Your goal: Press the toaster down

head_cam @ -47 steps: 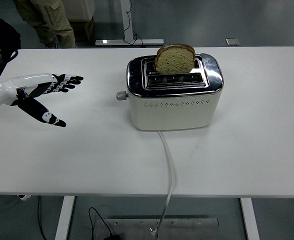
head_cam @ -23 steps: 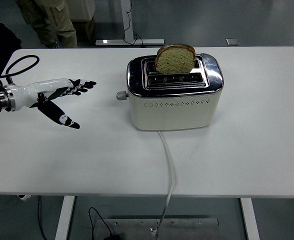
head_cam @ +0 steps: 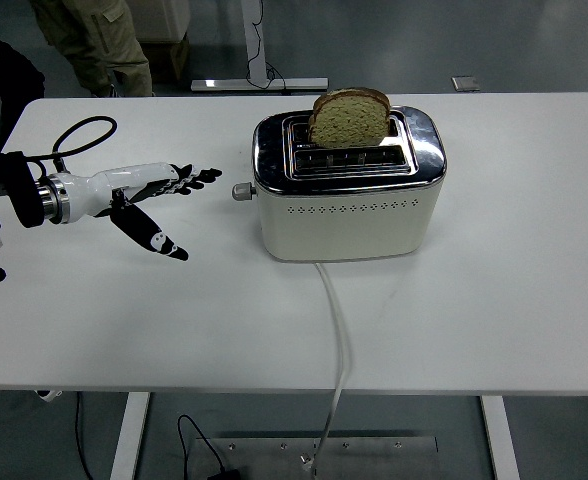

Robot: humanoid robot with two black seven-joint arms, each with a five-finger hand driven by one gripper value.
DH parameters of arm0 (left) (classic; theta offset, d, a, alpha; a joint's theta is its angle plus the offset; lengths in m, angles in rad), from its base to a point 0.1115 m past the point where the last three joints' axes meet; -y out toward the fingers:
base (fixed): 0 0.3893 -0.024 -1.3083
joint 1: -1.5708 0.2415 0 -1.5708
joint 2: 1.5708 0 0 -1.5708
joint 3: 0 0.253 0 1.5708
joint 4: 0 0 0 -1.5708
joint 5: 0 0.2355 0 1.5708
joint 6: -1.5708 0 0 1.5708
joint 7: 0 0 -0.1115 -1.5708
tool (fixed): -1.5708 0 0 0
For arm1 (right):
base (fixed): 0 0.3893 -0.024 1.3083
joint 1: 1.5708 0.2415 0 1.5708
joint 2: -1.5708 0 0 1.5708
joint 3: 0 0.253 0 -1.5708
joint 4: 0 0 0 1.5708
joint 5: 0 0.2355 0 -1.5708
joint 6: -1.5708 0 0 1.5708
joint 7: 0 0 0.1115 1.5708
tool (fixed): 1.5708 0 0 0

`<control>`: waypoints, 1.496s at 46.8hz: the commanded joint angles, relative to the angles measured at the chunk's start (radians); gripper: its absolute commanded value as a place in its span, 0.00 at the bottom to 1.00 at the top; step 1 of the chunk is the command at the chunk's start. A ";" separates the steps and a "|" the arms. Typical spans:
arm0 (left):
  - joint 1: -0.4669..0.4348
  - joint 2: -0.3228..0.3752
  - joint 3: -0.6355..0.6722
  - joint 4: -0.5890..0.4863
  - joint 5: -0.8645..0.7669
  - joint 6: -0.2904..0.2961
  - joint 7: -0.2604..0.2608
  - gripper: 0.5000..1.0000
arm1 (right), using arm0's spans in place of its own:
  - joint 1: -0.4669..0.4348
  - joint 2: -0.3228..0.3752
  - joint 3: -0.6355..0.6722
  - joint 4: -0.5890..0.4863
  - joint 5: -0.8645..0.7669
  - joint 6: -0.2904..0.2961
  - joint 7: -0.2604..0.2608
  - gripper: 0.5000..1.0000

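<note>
While my left hand [head_cam: 144,195] hovers at frame left | fingers [head_cam: 196,178] spread, holding nothing | toaster [head_cam: 349,185] at upper centre, lever knob [head_cam: 241,191] just right of my fingertips, apart.

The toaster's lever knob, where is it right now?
In the head view, the knob sticks out of the toaster's left end, facing the open left hand, which hasn't touched it.

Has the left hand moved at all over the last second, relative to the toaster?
Yes. The left hand, fingers spread, has moved rightward toward the toaster and its side lever, not yet touching.
</note>
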 commanded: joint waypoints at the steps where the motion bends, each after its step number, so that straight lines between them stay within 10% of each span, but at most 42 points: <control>1: -0.008 -0.002 0.015 -0.003 0.008 -0.005 0.000 1.00 | 0.000 0.000 0.000 0.000 0.000 -0.002 0.000 1.00; 70: -0.175 0.030 0.159 -0.029 0.033 -0.059 0.020 1.00 | 0.000 0.000 0.000 -0.001 0.000 -0.002 0.000 1.00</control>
